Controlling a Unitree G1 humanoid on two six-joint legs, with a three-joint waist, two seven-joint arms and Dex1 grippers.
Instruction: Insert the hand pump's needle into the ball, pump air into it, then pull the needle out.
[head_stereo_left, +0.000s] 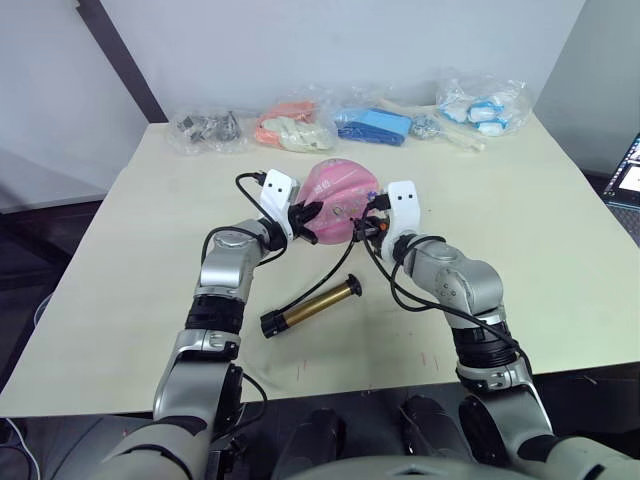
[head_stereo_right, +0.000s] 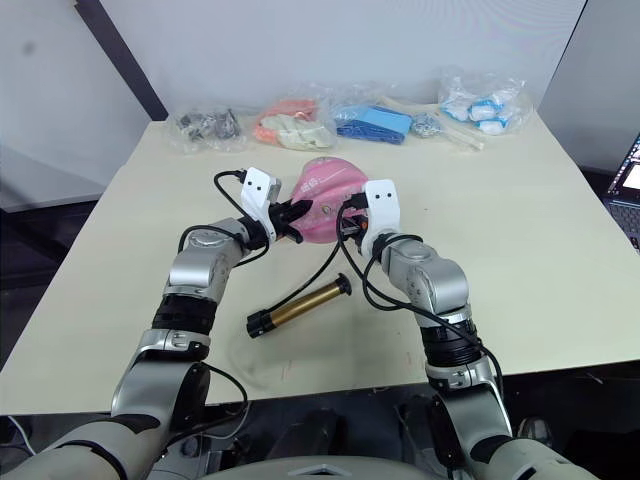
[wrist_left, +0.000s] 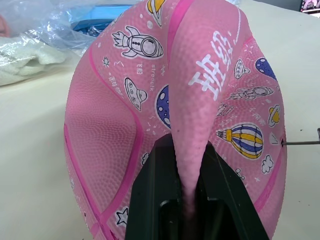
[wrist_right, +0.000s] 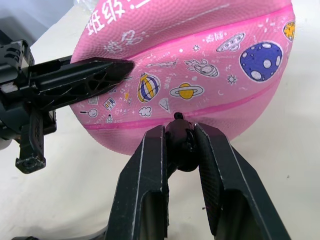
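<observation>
Pink printed rubber ball (head_stereo_left: 338, 200) mid-table, fold pinched in left gripper (wrist_left: 192, 200); right gripper (wrist_right: 178, 145) clamps black needle fitting (wrist_right: 180, 142) at it. Skewed push could bend pin

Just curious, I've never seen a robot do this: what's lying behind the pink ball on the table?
Behind the ball, four clear plastic bags line the table's far edge, holding grey, orange-and-cream, blue, and white-and-blue items. What those items are cannot be told.

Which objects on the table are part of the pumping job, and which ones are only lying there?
Job: the ball, pinched by the left gripper; the needle fitting held by the right gripper; the hand pump.

Lying about: four plastic bags along the table's far edge.
</observation>
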